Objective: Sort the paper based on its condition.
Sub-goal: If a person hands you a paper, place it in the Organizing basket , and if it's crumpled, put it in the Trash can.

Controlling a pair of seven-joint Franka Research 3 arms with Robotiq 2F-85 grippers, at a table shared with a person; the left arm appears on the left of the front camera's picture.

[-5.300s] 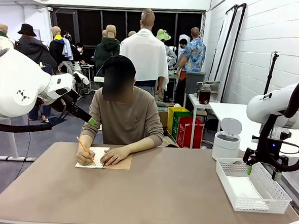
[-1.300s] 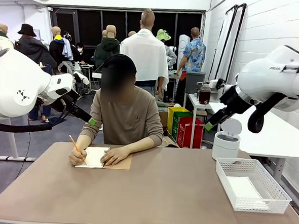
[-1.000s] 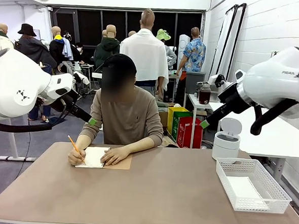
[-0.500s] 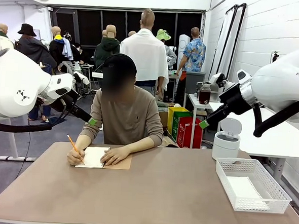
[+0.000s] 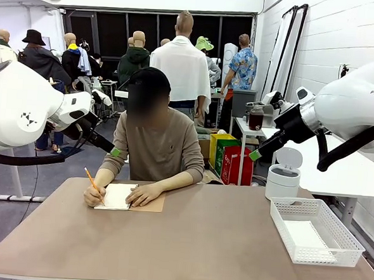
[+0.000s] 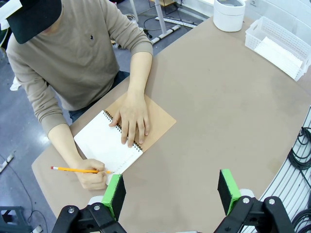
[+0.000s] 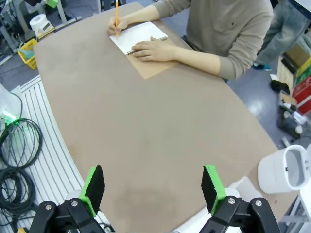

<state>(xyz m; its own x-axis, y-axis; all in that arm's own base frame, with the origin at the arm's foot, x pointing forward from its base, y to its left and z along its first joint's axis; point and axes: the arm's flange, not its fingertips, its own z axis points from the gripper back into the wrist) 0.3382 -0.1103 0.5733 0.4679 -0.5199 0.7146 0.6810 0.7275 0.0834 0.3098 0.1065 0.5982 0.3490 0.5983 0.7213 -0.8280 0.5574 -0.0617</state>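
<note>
Reaching in while the person's hand (image 5: 96, 197) writes in the notebook (image 5: 119, 195), centre-left, could jolt the pencil (image 5: 91, 177) or crease a page. The left jaws hang spread at upper left; the right jaws, spread too, point inward at upper right; paper (image 5: 307, 237) lies in the basket (image 5: 319, 255), lower right.

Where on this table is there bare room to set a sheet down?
The whole middle of the table is bare, from the notebook across to the white basket. Crowded: the far left, where the person writes, and the right end by the basket and bin.
</note>
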